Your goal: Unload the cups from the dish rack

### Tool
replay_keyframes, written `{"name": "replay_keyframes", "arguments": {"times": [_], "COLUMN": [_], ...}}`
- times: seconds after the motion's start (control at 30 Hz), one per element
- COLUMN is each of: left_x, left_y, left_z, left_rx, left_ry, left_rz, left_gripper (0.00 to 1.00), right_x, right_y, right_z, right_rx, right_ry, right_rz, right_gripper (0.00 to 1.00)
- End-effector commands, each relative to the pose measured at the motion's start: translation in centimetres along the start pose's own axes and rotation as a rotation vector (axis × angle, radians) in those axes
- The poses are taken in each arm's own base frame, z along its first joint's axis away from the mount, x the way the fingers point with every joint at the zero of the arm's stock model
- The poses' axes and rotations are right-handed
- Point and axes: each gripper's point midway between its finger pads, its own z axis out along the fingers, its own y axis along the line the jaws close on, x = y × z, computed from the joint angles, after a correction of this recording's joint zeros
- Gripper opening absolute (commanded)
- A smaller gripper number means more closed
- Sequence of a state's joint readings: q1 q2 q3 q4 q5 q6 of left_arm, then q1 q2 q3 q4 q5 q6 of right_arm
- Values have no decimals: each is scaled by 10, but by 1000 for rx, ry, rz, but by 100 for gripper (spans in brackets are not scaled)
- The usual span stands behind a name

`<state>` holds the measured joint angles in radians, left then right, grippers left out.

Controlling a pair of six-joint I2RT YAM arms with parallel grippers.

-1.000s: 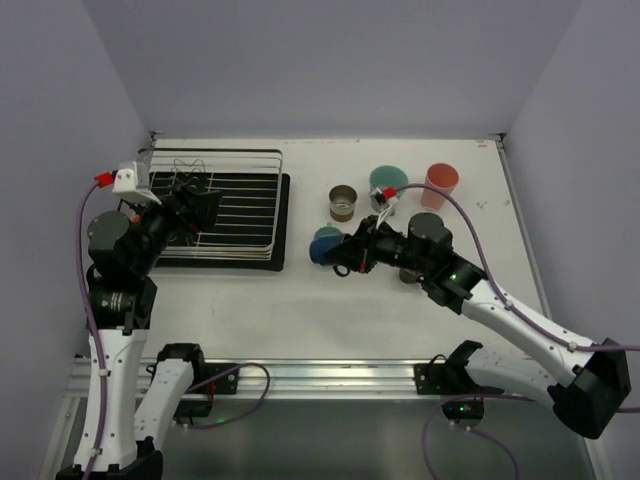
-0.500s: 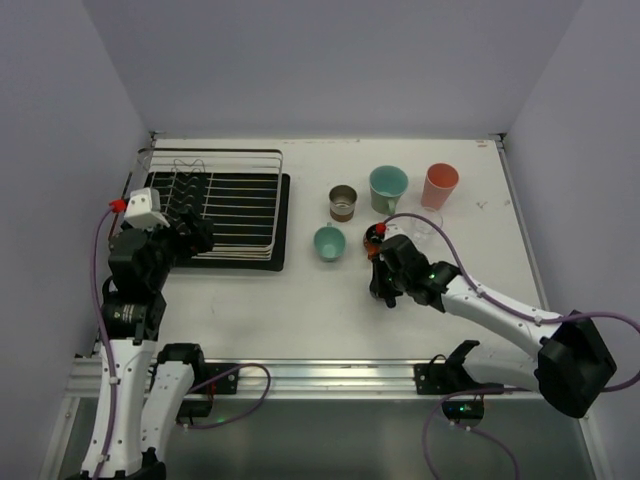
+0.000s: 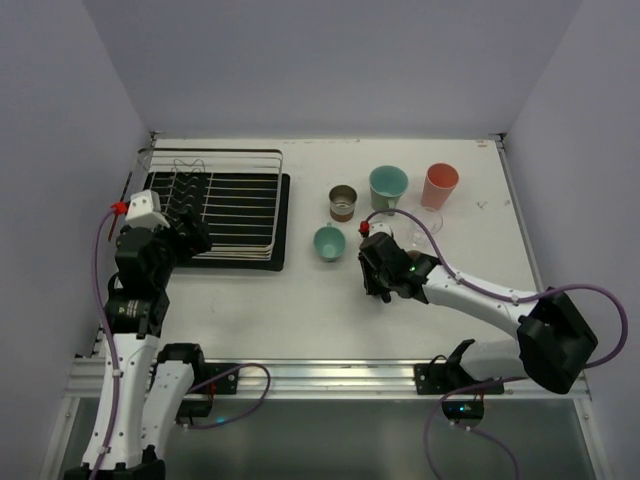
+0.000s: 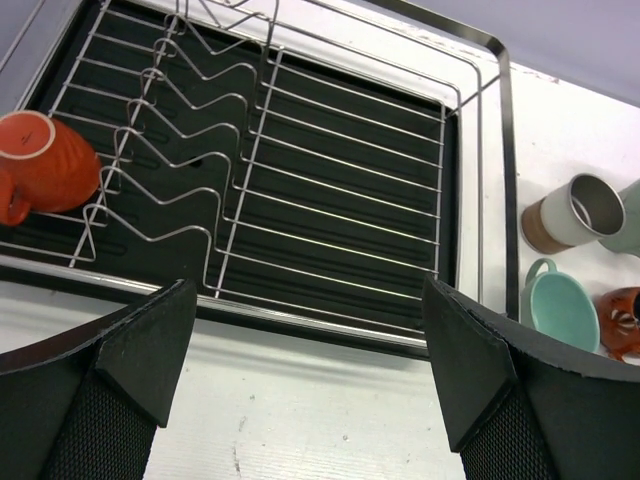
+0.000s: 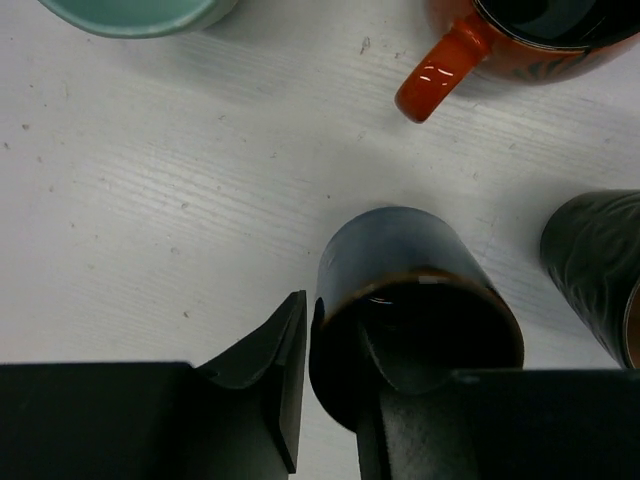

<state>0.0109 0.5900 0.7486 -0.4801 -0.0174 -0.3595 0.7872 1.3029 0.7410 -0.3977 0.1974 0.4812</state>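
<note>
Orange mug [image 4: 45, 165] lies at the dish rack's [image 4: 478, 170] left end, left claw [image 4: 305, 390] wide open above its near edge. Right claw [image 5: 338, 340] seemingly pinches a dark blue cup [image 5: 400, 250] standing on the tabletop [image 5: 150, 200].

White table [image 3: 300, 310]: dish rack [image 3: 240, 215], cups [image 3: 328, 243].

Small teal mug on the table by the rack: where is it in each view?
Top external: small teal mug, centre, just right of the dish rack.
Left wrist: lower right, near the edge.
Right wrist: only its rim, top-left corner.
Shared landmark: dish rack, left of the mug, top and left-wrist views only.
</note>
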Motion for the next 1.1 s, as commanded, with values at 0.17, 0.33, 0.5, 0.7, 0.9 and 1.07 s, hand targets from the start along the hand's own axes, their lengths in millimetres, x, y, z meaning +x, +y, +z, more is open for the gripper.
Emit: {"name": "replay_keyframes", "arguments": {"times": [0.17, 0.33, 0.5, 0.7, 0.9, 1.07], "left_x": [-23, -38, -55, -73, -55, -49], "left_y": [13, 26, 30, 64, 110, 130], "left_z": [13, 20, 33, 65, 93, 109], "left_rx": [-122, -216, -279, -416, -529, -609], "left_ry": [-31, -73, -58, -36, 47, 28], "left_rz": [-57, -72, -87, -129, -171, -195], "left_gripper": [100, 100, 99, 95, 89, 85], "right_x": [-35, -45, -60, -64, -59, -52], "right_y": [13, 24, 38, 47, 59, 66], "right_z": [-13, -33, -77, -98, -107, -111], "right_rx": [-6, -71, -229, -338, -439, -499], "right_ry": [-112, -158, -289, -373, -393, -383], "right_rz": [-20, -25, -5, -18, -21, -30], "right_gripper": [49, 67, 76, 75, 74, 73]}}
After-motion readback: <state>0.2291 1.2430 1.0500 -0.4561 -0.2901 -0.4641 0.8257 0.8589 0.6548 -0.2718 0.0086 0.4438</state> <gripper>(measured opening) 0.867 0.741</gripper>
